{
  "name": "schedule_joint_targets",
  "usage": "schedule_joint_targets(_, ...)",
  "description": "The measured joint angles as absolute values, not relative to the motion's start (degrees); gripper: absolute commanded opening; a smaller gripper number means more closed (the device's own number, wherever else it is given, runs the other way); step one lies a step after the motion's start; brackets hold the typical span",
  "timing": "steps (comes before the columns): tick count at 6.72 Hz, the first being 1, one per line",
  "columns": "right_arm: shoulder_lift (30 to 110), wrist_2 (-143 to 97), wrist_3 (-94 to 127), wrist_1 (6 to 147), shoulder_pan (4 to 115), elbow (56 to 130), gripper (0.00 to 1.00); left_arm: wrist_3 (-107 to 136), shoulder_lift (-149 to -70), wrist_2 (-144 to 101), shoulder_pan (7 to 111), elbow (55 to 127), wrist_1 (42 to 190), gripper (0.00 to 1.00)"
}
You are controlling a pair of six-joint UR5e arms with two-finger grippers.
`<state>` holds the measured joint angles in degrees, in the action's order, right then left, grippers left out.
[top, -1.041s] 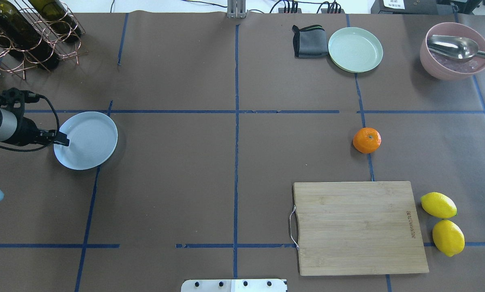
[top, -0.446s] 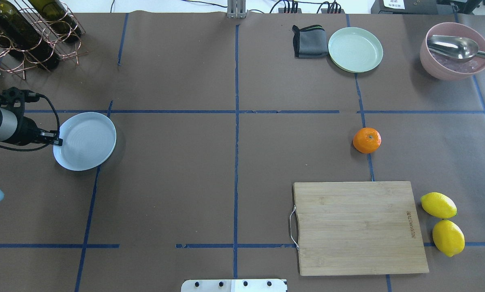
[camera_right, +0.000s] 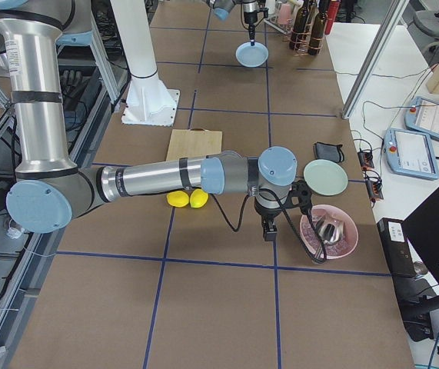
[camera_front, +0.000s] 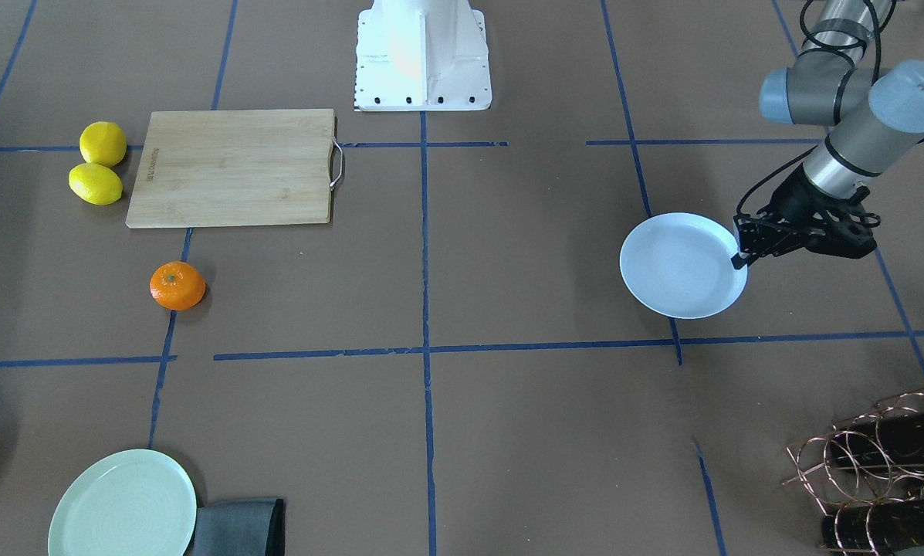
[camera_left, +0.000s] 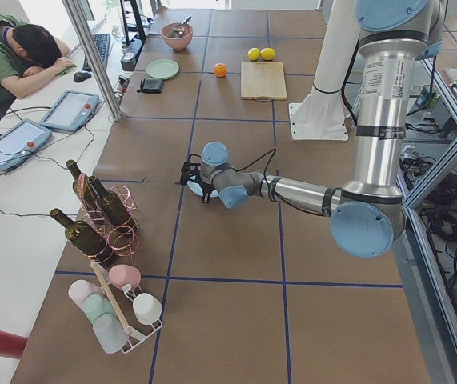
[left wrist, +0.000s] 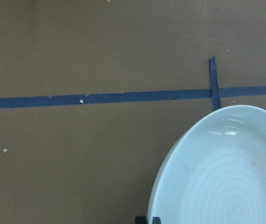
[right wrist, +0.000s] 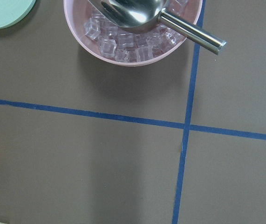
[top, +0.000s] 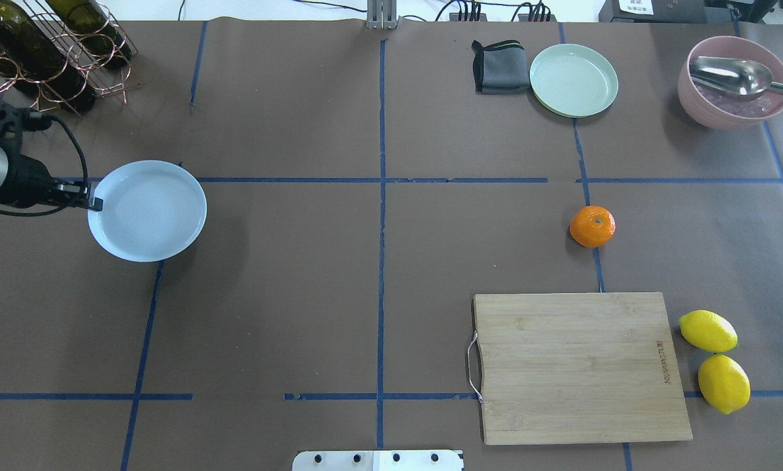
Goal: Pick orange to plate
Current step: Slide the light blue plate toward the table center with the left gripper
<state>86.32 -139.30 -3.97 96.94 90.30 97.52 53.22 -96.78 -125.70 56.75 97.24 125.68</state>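
Note:
The orange (top: 592, 226) rests on the brown table right of centre, just beyond the cutting board, and shows too in the front view as the orange (camera_front: 177, 286). The pale bluish plate (top: 148, 210) is far off on the left side. My left gripper (top: 95, 204) is shut on the plate's rim; the front view shows that gripper (camera_front: 739, 251) pinching the plate (camera_front: 682, 265) at its edge. In the left wrist view the plate (left wrist: 226, 177) fills the lower right. My right gripper (camera_right: 269, 229) hangs near the pink bowl, seen only from the side; I cannot tell its state.
A wooden cutting board (top: 581, 366) lies near the front right with two lemons (top: 708, 330) beside it. At the back right are a pale green plate (top: 574, 80), a grey cloth (top: 498, 67) and a pink bowl (top: 734, 82) of ice with a scoop. A wine rack (top: 51, 52) stands back left.
The left gripper, shut on the plate's rim, has carried the plate toward the far side of the table and slightly right; the plate now looks larger. The orange has not moved.

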Motion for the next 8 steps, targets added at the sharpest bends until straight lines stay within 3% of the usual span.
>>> schedule_joint_targets(3,85.93,-139.29,-0.23,96.84,87.87,98.43,1.00,63.12,-113.61,-126.58,55.53,96.84,110.79,0.00)
schedule_joint_targets(8,85.20,-138.81,26.17,84.12,78.52,102.94,1.00,90.26,-126.97,-109.25,34.74,84.38,121.98,0.00)
